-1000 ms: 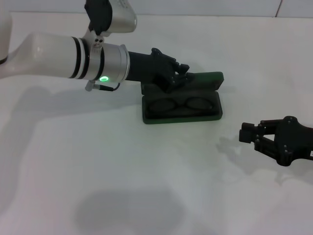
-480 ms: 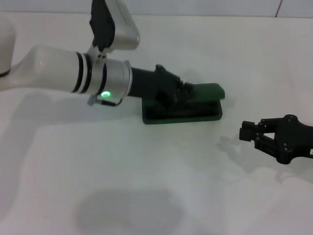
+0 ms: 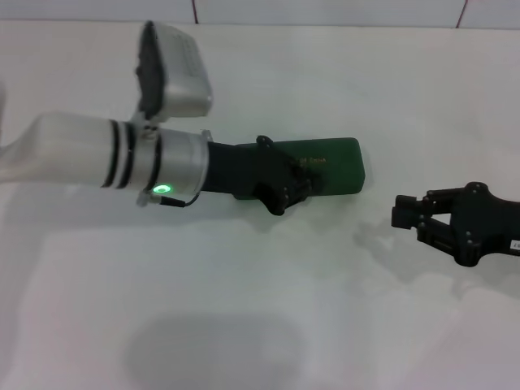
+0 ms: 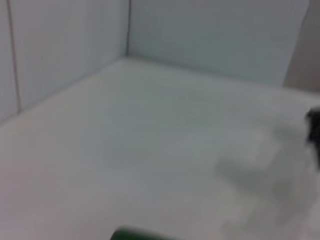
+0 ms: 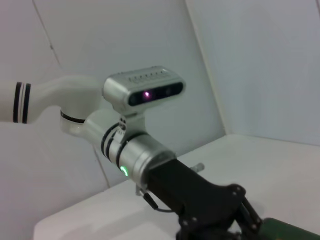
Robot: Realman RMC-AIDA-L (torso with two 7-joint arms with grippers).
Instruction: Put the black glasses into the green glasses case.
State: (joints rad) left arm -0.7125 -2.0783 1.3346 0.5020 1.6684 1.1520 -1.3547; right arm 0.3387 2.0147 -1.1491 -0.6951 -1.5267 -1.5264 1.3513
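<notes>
The green glasses case (image 3: 335, 164) lies shut on the white table, its lid down and gold lettering on top. The black glasses are hidden from view. My left gripper (image 3: 283, 188) rests on the case's left end and covers that part of the lid. The right wrist view shows the same gripper (image 5: 235, 215) over the case's edge (image 5: 292, 229). A sliver of the case (image 4: 142, 234) shows in the left wrist view. My right gripper (image 3: 404, 213) is nearly closed, low over the table to the right of the case.
The white table (image 3: 244, 309) runs to a tiled wall (image 3: 325, 10) at the back. My left arm (image 3: 122, 158) reaches in from the left. Shadows lie on the table in front of the case.
The case lid has gone from upright to shut, and the glasses seen inside it are now covered. My left gripper moved down and toward me onto the lid. The right gripper barely moved.
</notes>
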